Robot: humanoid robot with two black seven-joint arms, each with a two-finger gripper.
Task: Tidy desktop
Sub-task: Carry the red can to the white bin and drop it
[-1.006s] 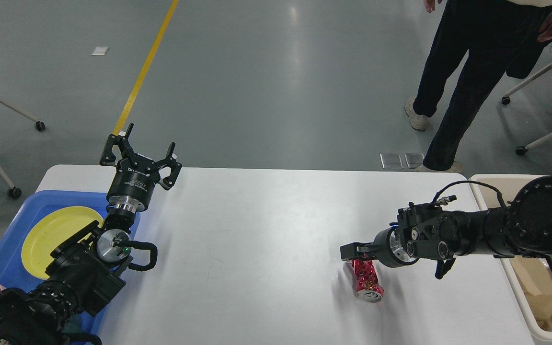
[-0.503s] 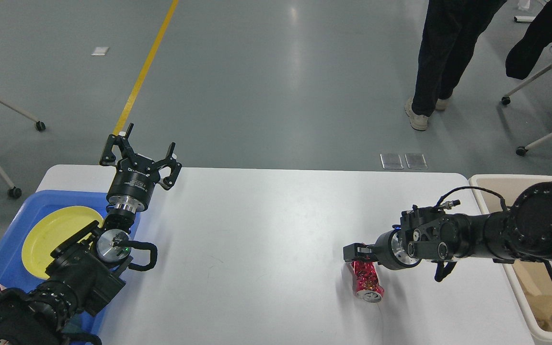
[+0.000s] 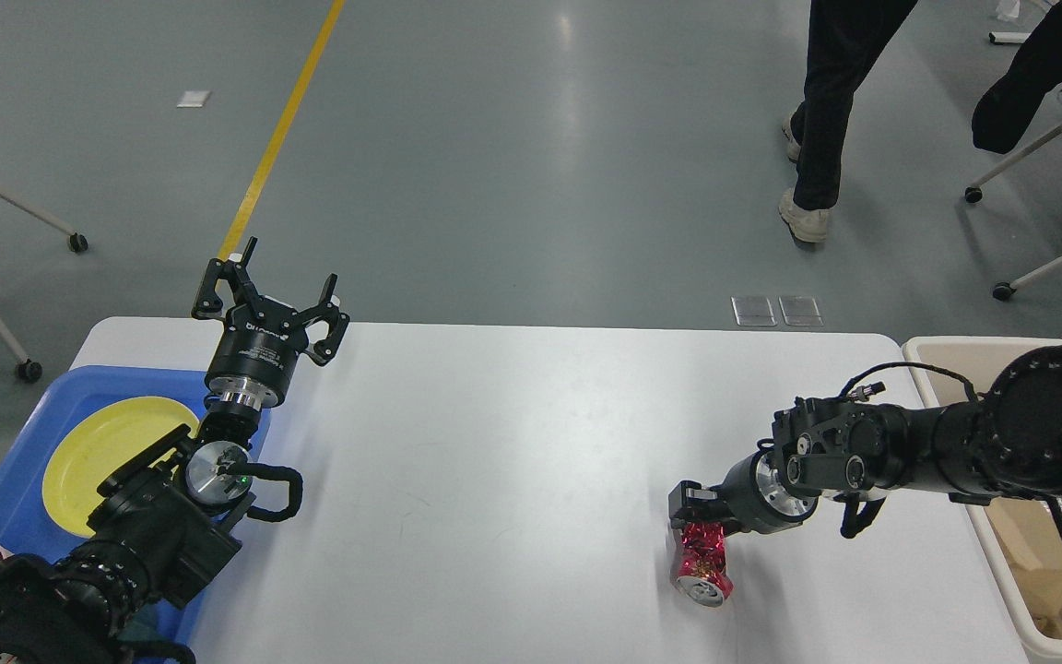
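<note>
The white bench (image 3: 494,461) fills the lower half of the view, running from the blue tray (image 3: 10,489) at its left end to the cream bin (image 3: 1020,590) hard against its right edge. On the right, the right tool (image 3: 699,515) reaches in low from the bin side and sits right on the top end of a crushed red can (image 3: 702,564), which lies on the bench near the front right. The fingers are dark and seen from behind, so I cannot tell how wide they stand or whether they have the can pinched. Over on the left, the left tool (image 3: 268,300) points up and away above the bench's far left edge, its 2 fingers spread wide with nothing between them. A yellow plate (image 3: 93,447) lies in the blue tray beside that arm. Behind the bench, a person in dark trousers (image 3: 831,101) stands on the grey floor.
</note>
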